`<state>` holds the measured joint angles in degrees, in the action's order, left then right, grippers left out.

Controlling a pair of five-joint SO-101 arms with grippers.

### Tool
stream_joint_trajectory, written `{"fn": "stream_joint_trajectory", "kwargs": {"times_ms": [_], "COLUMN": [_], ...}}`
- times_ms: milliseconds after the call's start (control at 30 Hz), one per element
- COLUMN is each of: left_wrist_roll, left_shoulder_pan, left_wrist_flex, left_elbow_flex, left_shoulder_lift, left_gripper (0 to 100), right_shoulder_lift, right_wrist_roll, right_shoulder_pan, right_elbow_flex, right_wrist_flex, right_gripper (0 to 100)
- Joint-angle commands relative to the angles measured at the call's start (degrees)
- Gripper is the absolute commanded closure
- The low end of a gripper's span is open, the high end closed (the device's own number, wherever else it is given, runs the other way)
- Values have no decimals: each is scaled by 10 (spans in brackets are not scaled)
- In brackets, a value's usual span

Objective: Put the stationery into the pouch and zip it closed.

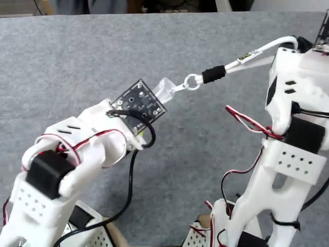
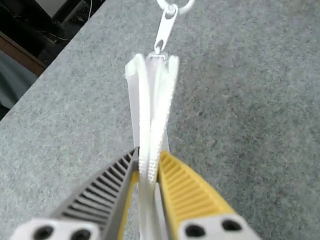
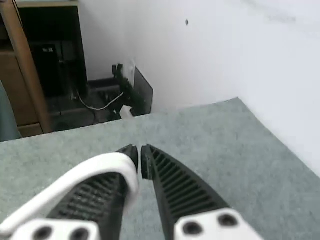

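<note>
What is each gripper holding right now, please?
Left gripper: shut on the pouch.
Right gripper: shut on the white cord.

Clear pouch [image 2: 150, 115] held edge-on, its white strap [image 1: 262, 49] taut.

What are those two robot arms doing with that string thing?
The left tool is pinching one end of a clear pouch. The right tool grips a white cord hooked to the zipper ring. Pouch and cord are stretched between them over the grey table.
</note>
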<state>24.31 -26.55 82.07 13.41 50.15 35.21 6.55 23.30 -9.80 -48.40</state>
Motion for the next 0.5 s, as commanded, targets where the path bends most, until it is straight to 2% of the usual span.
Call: {"fn": "stream_joint_trajectory", "kwargs": {"times_ms": [0, 233, 333, 467], "left_wrist_roll": [-33, -92, -147, -189], "left_shoulder_pan": [2, 8, 30, 36], "left_wrist_flex": [-48, -113, -159, -180], "left_elbow_flex": [29, 95, 128, 167], "left_shoulder_lift": [16, 14, 14, 13], "left_gripper": [970, 970, 970, 884], "right_shoulder_lift": [7, 8, 9, 10], "right_wrist_roll": [1, 1, 1, 1], "right_shoulder_pan": [-15, -53, -62, -76], "right_elbow_flex": [78, 145, 163, 193], "right_wrist_flex": [-54, -113, -127, -154], "right_gripper": [986, 986, 986, 986]}}
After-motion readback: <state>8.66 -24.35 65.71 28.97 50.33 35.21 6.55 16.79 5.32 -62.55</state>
